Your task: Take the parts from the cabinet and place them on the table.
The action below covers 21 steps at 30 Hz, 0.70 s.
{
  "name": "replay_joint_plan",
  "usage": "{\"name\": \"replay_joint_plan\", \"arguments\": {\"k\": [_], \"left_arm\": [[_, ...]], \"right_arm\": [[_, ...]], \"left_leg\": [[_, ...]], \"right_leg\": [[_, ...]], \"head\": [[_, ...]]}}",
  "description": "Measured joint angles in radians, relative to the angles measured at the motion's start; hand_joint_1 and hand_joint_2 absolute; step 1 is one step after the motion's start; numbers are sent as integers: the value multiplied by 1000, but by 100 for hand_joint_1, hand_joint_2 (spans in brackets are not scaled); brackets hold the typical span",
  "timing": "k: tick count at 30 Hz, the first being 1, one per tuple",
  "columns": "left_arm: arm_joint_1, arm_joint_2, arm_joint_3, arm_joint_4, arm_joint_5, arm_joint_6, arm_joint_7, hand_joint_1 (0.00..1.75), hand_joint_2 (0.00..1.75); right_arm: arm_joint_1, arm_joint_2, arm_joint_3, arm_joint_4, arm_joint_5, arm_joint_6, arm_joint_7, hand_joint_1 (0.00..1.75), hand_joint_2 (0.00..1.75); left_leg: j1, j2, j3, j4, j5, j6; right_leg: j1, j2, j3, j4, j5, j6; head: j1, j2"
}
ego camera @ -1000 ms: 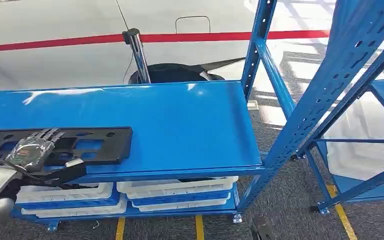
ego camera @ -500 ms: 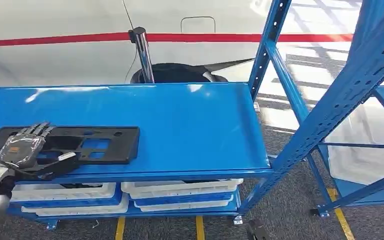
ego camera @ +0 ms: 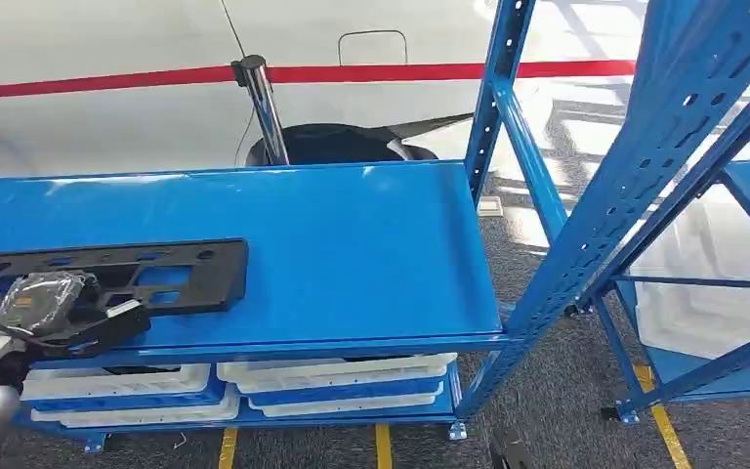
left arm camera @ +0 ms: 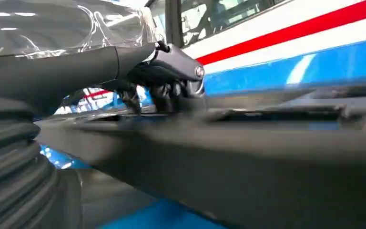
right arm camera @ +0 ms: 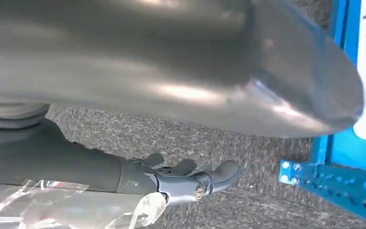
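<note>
Early stage — left hand [ego camera: 44,298] clamped on black part [ego camera: 171,276], which lies on the blue shelf [ego camera: 352,254]. Right hand [right arm camera: 190,179] hangs empty, fingers apart. Lift-out and table placement remain.

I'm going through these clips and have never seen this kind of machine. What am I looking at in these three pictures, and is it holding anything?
This is a two-armed humanoid robot. The head view looks down on a blue shelf. A flat black part lies on it, and the left hand grips its near edge. The left wrist view, taken close behind that hand, shows dark fingers curled on the part. The right wrist view shows the right hand hanging over grey carpet, holding nothing. White trays sit on the lower shelf.
</note>
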Motion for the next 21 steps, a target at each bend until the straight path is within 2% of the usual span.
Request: {"name": "replay_joint_plan", "arguments": {"k": [1,2,5,6,7,8,10,11,12,13,14,15,16,17,20,21], "left_arm": [[-1,0,3,0,5,-5,0,175,175],[-3,-2,4,2,12,-8,0,175,175],[-5,-8,9,2,24,-16,0,175,175],[-7,-10,11,2,28,-18,0,175,175],[-10,-11,13,2,34,-22,0,175,175],[-10,-11,16,2,43,-29,-2,175,175],[-11,-13,19,2,63,-37,-7,175,175],[-11,-15,19,2,73,-40,-8,175,175],[-12,-16,21,2,86,-45,-13,175,175],[-13,-17,24,2,103,-46,-17,175,175],[-15,-17,26,2,117,-47,-19,175,175],[-16,-17,28,2,126,-47,-20,175,175],[-15,-17,30,2,130,-47,-20,175,175],[-15,-17,32,2,134,-47,-21,175,175],[-16,-17,33,2,138,-47,-23,175,175],[-15,-17,33,2,138,-47,-23,175,175]], "right_arm": [[0,0,1,0,-1,0,0,0,0],[-1,0,2,0,-2,0,0,0,0],[1,0,9,0,-5,0,0,0,0],[1,-5,9,0,-5,0,0,0,0],[0,-6,10,0,-6,0,0,0,0],[0,-6,11,0,-9,0,-1,0,0],[2,-5,13,0,-13,0,0,0,0],[3,-5,14,0,-13,0,0,0,0],[4,-6,14,0,-15,0,0,0,0],[4,-6,15,0,-17,0,0,0,0],[4,-7,15,0,-22,-1,0,0,0],[4,-8,15,0,-23,-1,-1,0,0],[4,-9,15,0,-23,-1,-1,0,0],[3,-9,15,0,-23,-1,-2,0,0],[3,-8,15,0,-23,-1,-2,0,0],[3,-8,15,0,-24,-1,-2,0,0]], "left_leg": [[-2,0,24,-62,7,6],[-11,0,32,-70,10,10],[-13,0,33,-71,15,22],[-7,2,39,-77,21,31],[-6,3,40,-78,21,33],[-5,5,43,-78,20,40],[-5,6,42,-78,20,42],[-5,6,42,-77,20,42],[-5,6,44,-77,20,41],[-4,6,45,-77,19,41],[-3,5,47,-77,19,40],[-2,4,50,-77,17,37],[-3,3,51,-77,15,33],[-9,2,47,-73,12,27],[-4,2,48,-83,18,8],[-4,2,48,-83,16,1]], "right_leg": [[1,1,-1,0,-1,1],[7,2,-3,3,-2,5],[3,2,-2,2,0,14],[3,3,-5,8,-7,21],[1,1,-10,32,-25,29],[-1,1,-38,100,-67,37],[-11,0,-119,274,-145,46],[-14,0,-145,332,-161,50],[-16,0,-147,336,-152,51],[-18,-1,-125,291,-122,51],[-20,-2,-81,210,-82,51],[-22,-3,-24,101,-37,49],[-24,-2,17,23,-19,48],[-18,0,21,8,-23,42],[-11,1,16,8,-21,26],[-15,0,17,2,-16,18]], "head": [[0,0],[0,0],[0,0],[0,0],[2,0],[3,0],[3,0],[3,0],[3,0],[3,0],[3,0],[3,0],[3,0],[3,0],[2,0],[2,0]]}}
